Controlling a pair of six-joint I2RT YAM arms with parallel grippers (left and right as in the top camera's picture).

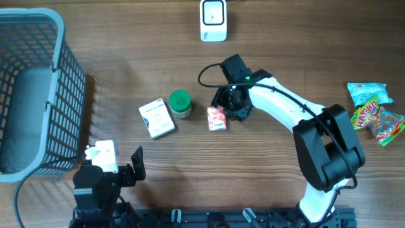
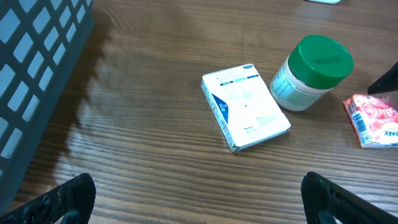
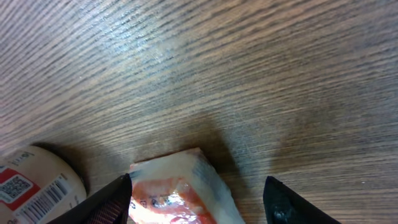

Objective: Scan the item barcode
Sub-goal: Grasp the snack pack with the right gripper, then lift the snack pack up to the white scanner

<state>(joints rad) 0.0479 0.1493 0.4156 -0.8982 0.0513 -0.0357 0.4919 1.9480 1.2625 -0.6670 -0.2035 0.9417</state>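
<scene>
A small pink-and-white packet (image 1: 216, 118) lies flat on the tabletop (image 1: 126, 63) at frame centre, beside a green-lidded jar (image 1: 180, 103). The right gripper (image 3: 198, 185) straddles it, fingers spread. The left gripper (image 2: 196, 182) is spread wide.

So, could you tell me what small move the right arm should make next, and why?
Probably close the right gripper fully on the pink packet. In the right wrist view its fingers sit either side of the packet, with a gap showing on one side, so it does not look gripped yet. Once held, the packet could be lifted toward the white scanner.
</scene>
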